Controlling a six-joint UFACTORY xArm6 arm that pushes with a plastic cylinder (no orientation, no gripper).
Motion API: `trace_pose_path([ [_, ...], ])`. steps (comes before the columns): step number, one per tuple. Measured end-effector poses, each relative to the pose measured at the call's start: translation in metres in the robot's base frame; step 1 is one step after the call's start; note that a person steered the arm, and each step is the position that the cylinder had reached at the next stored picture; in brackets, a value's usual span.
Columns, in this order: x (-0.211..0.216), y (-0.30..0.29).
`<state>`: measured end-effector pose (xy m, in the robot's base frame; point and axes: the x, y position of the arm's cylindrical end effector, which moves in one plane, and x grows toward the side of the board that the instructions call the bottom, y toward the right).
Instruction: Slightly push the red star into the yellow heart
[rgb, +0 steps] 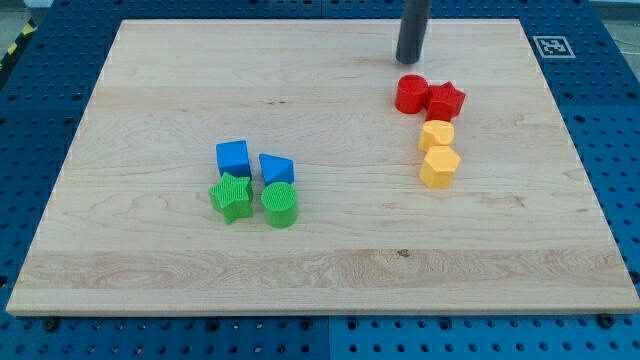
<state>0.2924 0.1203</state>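
Blue pegboard frames the bench (150, 270); near its right edge the red star (446, 100) touches the yellow heart (436, 133). My tip (408, 60) stands just above-left, toward the top edge; no hand shows

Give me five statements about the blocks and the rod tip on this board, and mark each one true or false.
1. My tip sits above the red cylinder in the view, apart from it. True.
2. The red star lies at the view's left of the red cylinder. False: it lies at its right, touching it.
3. The yellow heart is just below the red star. True.
4. The green star sits beside the yellow hexagon. False: it is at the view's left, beside the green cylinder.
5. There are three blue blocks. False: two.
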Motion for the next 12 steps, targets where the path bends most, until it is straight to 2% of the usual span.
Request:
trace_pose_path([
  [1,0.025,0.0],
  [3,0.007,0.024],
  [9,0.027,0.054],
  [12,0.063,0.052],
])
